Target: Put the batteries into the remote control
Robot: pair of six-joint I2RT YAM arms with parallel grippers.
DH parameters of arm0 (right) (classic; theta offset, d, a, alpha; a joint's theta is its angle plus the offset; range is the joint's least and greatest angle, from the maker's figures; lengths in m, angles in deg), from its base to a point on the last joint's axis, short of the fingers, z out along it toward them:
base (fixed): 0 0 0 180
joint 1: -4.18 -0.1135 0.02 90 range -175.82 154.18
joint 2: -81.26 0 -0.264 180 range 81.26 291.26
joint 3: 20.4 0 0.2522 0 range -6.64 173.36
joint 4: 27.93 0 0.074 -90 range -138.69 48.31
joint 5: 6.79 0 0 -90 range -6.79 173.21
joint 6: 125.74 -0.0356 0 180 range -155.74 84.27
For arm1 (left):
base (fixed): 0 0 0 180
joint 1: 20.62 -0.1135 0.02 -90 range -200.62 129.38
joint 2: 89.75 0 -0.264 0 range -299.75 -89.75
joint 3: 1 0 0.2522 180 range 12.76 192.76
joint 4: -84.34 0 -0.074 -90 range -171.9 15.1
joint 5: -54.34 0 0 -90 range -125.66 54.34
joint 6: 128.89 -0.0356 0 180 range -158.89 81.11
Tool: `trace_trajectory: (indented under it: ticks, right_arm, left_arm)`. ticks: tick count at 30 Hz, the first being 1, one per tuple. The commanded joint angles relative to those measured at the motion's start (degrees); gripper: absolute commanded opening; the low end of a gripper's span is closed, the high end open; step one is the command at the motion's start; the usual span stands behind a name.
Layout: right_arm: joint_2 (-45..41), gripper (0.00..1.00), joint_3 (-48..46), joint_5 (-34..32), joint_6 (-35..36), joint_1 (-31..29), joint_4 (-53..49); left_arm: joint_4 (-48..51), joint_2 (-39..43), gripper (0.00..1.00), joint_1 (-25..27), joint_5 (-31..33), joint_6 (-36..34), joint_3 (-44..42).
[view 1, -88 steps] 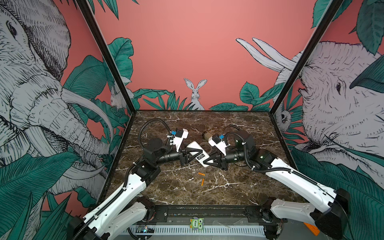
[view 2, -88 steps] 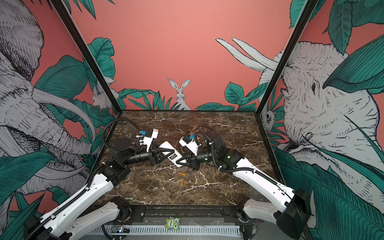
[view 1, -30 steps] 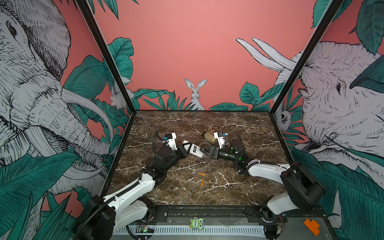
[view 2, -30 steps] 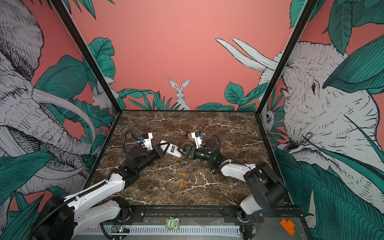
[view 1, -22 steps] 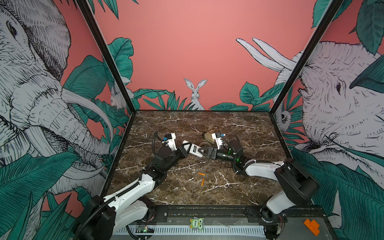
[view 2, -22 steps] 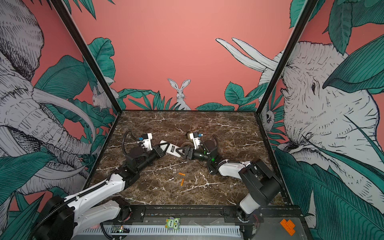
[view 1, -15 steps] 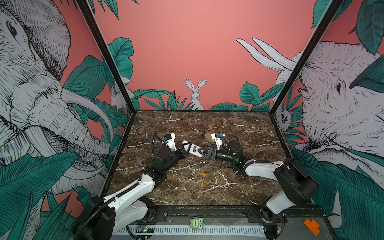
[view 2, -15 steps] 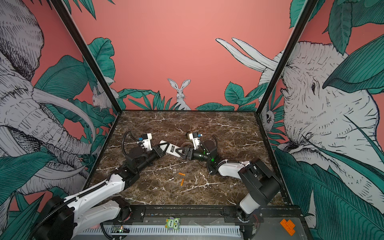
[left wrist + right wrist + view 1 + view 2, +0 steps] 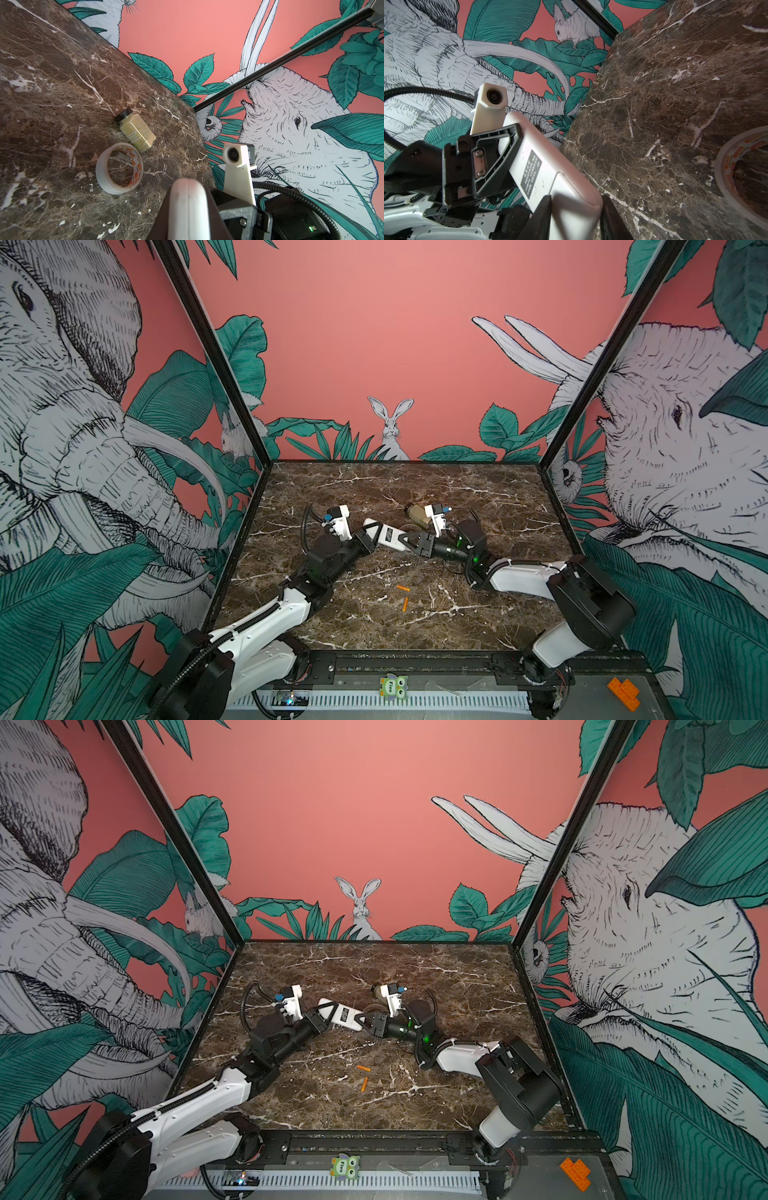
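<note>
While pinched at one end, remote control (image 9: 386, 536): white back and dark label up, near the tape roll (image 9: 119, 168) and in front of it in both top views; lifted or resting, cannot tell
Left gripper (image 9: 371, 534): clamped across the remote control's thickness, at the end farther from the tape roll
Right gripper (image 9: 405, 540): jaws either side of the end nearer the tape roll, close against both long edges; pinching or not, cannot tell
Batteries (image 9: 405, 603): two, loose on the tabletop (image 9: 457, 614), well in front of the tape roll, close together but apart
Bottle (image 9: 136, 133): on its side, just behind the tape roll, perhaps touching
Step in hand: likely a two-handed hold to get at the back cover (image 9: 571, 195); no open bay in view
Progress: early, nothing loaded
Next move calls for: a firm hold at one end, then sliding the cover off with the other claw without twisting the remote control loose; only then a pick of one thin battery
</note>
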Motion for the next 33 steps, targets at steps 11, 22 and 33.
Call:
trace_trajectory:
  ticks: [11, 22, 33]
  right_arm:
    - [-1.5, 0.21, 1.7, 2.3, 0.6, -1.2, 1.7]
    - [-4.7, 0.13, 2.0, 2.4, 3.6, -1.2, -2.7]
    - [-4.9, 0.0, 2.3, 4.1, 3.3, -1.1, -2.0]
  left_arm:
    - [-8.4, -2.1, 0.0, 0.3, -3.8, 2.1, 0.2]
    - [-5.2, -0.2, 0.0, 0.3, -2.0, 1.6, -0.2]
    - [-3.4, -0.1, 0.0, 0.3, -1.3, 1.2, -0.3]
